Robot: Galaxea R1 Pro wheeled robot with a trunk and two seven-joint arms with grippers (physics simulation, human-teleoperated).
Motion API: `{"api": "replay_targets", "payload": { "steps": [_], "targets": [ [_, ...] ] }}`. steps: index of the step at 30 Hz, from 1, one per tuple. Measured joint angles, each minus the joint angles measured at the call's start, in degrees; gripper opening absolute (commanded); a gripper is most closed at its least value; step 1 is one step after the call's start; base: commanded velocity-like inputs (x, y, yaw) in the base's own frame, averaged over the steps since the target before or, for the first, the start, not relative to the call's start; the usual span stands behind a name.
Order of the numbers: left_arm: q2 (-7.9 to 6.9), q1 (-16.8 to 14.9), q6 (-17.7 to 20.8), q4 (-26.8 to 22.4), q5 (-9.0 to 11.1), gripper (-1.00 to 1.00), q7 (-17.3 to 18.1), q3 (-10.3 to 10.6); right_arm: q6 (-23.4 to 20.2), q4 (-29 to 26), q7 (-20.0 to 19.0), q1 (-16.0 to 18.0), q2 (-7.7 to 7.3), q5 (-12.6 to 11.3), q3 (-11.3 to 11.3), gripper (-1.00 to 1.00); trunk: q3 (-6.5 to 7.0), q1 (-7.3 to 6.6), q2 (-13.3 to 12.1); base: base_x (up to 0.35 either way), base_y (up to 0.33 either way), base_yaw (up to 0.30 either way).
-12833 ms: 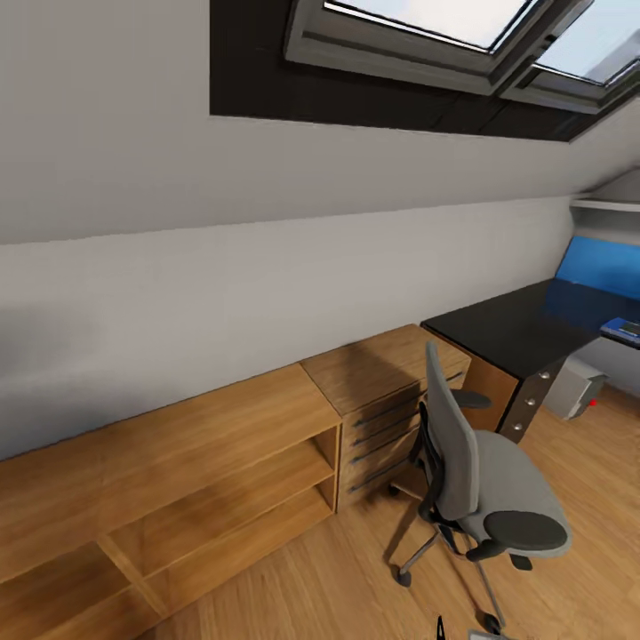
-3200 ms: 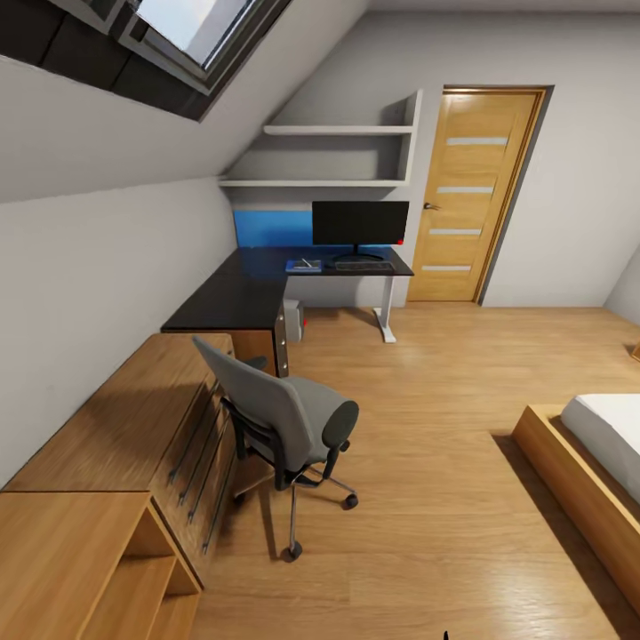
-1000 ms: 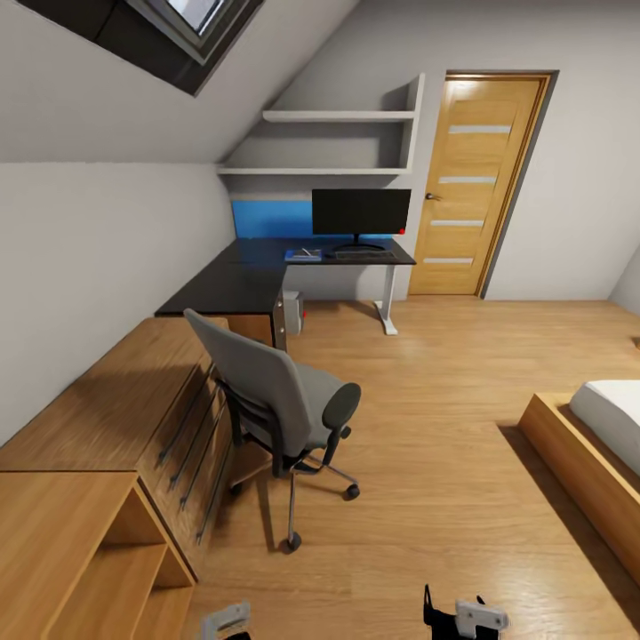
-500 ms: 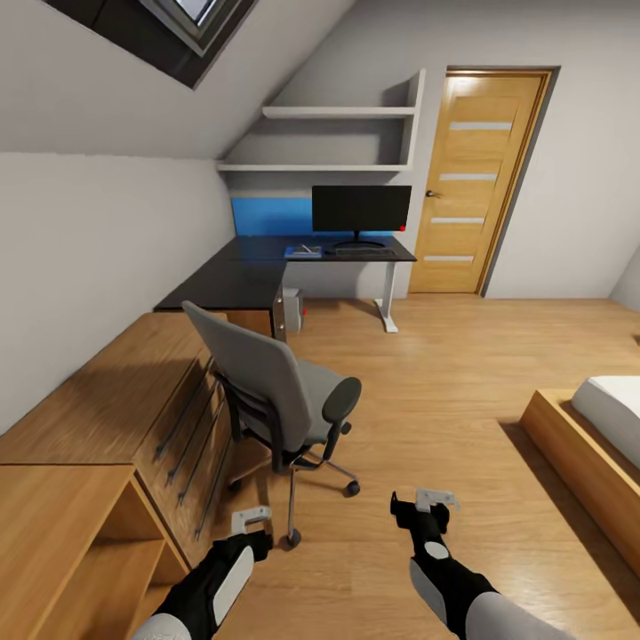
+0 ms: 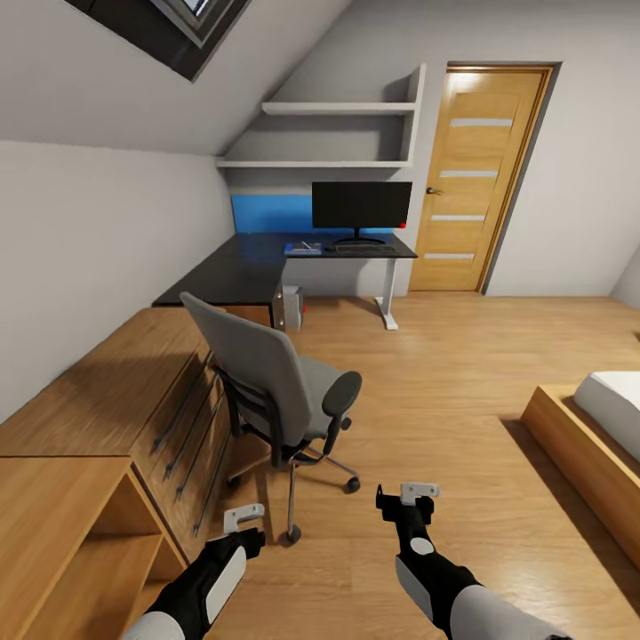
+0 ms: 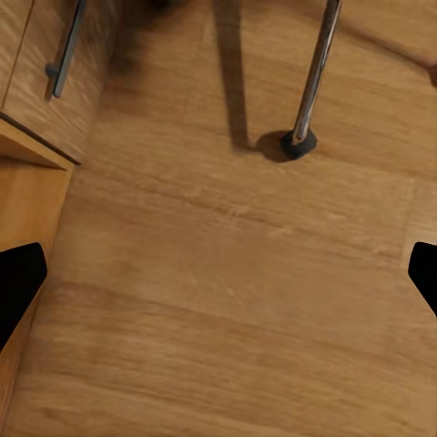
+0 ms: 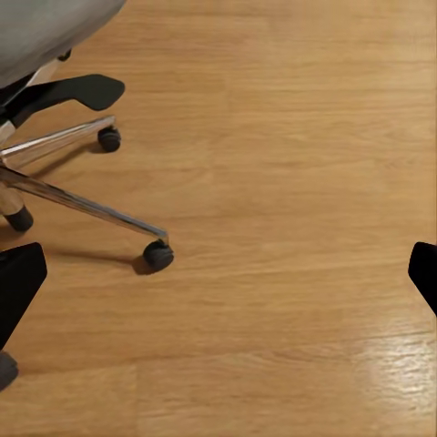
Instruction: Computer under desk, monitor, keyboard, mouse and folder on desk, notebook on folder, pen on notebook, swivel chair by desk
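Observation:
The grey swivel chair (image 5: pixel 283 388) stands on the floor with its back turned to me, apart from the black desk (image 5: pixel 233 277). On the desk's far end are the black monitor (image 5: pixel 361 205), the keyboard (image 5: pixel 359 250) in front of it and a blue notebook (image 5: pixel 303 248). The computer (image 5: pixel 291 308) sits under the desk. The backrest hides part of the seat, and I see no folder on it. My left gripper (image 5: pixel 244 524) (image 6: pixel 218 282) and right gripper (image 5: pixel 405 499) (image 7: pixel 218 282) hover open and empty over the floor near the chair's wheeled base (image 7: pixel 157 255).
A long wooden drawer unit (image 5: pixel 116 391) and open shelving (image 5: pixel 62 533) line the left wall. A wooden door (image 5: pixel 471 178) is at the back right, and a bed (image 5: pixel 596 427) stands at the right. Wall shelves (image 5: pixel 338 133) hang above the desk.
Both arms have risen into the head view and reached forward toward the chair. The camera has turned right.

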State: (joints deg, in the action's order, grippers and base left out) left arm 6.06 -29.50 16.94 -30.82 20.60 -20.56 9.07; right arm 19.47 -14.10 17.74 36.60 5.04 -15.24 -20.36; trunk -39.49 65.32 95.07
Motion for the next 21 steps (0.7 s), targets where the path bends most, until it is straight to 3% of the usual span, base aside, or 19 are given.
{"api": "replay_targets", "payload": {
  "steps": [8, 15, 21],
  "targets": [
    [0.13, 0.0, -5.0, 2.5, 0.0, 1.0, 0.0, 0.0, 0.6, 0.2, 0.0, 0.0, -0.07, 0.5, 0.0, 1.0, -1.44, 1.76, 3.2, 0.0, 0.0, 0.0],
    [0.23, 0.0, -6.4, 3.5, 0.0, 1.0, 0.0, 0.0, 4.5, 0.3, 0.0, 0.0, -0.21, 0.2, 0.1, 1.0, -2.69, 3.3, 6.0, 0.0, 0.0, 0.0],
    [0.24, 0.0, -6.5, 3.6, 0.0, 1.0, 0.0, 0.0, 5.0, 0.4, 0.0, 0.0, -0.19, 0.4, 0.1, 1.0, -3.77, 4.61, 8.4, 0.0, 0.0, 0.0]
  ]
}}
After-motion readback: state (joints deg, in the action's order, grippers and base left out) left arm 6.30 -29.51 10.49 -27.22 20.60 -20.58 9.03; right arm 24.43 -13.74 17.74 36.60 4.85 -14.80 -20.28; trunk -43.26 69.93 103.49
